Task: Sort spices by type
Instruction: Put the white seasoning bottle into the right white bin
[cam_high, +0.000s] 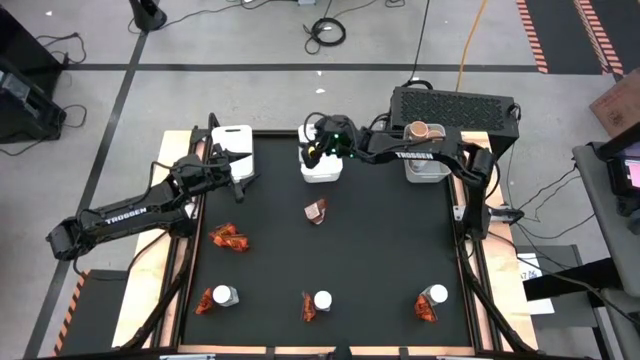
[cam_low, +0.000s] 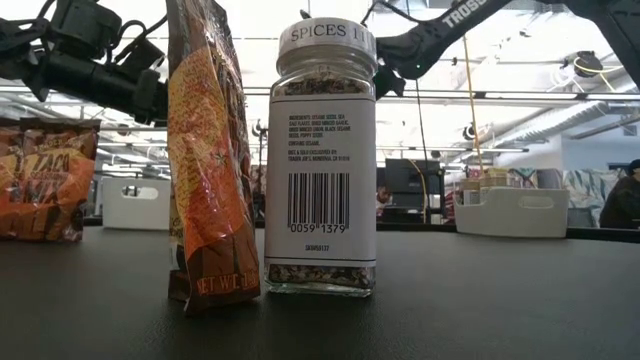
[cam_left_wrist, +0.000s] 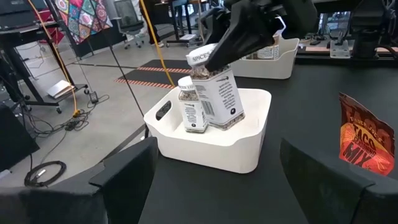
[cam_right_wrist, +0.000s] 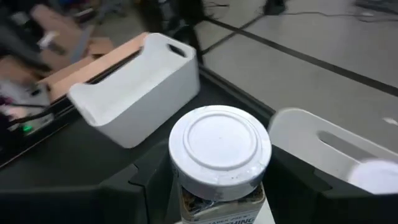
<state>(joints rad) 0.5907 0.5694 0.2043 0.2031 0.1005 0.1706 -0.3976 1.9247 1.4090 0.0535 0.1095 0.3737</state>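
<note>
Right gripper (cam_left_wrist: 217, 53) clamps jar (cam_left_wrist: 217, 93) lidded "SPICES"; sachet (cam_left_wrist: 365, 142) reads "TACO MIX"; left gripper (cam_high: 240, 172) spread

Black table (cam_high: 380, 260) with three white bins (cam_high: 232, 148), scattered sachets (cam_high: 229, 238) and white-lidded jars (cam_high: 323, 300).

**Open workshop floor around a black-topped table**

The black table (cam_high: 330, 270) sits on a grey concrete floor (cam_high: 250, 35) crossed by dark lines. At 12 o'clock a coiled black cable (cam_high: 326, 31) lies on the floor, and an orange cable (cam_high: 470, 40) runs toward 1 o'clock. Orange-and-black hazard striping (cam_high: 532, 35) marks the floor at 1 to 2 o'clock. A cardboard box (cam_high: 618, 103) stands at 3 o'clock. Across the table, the low view shows bright ceiling strip lights (cam_low: 520, 60) and a person (cam_low: 622, 200) at the far edge. A patterned quilt (cam_left_wrist: 84, 18) hangs beyond the table.
</note>
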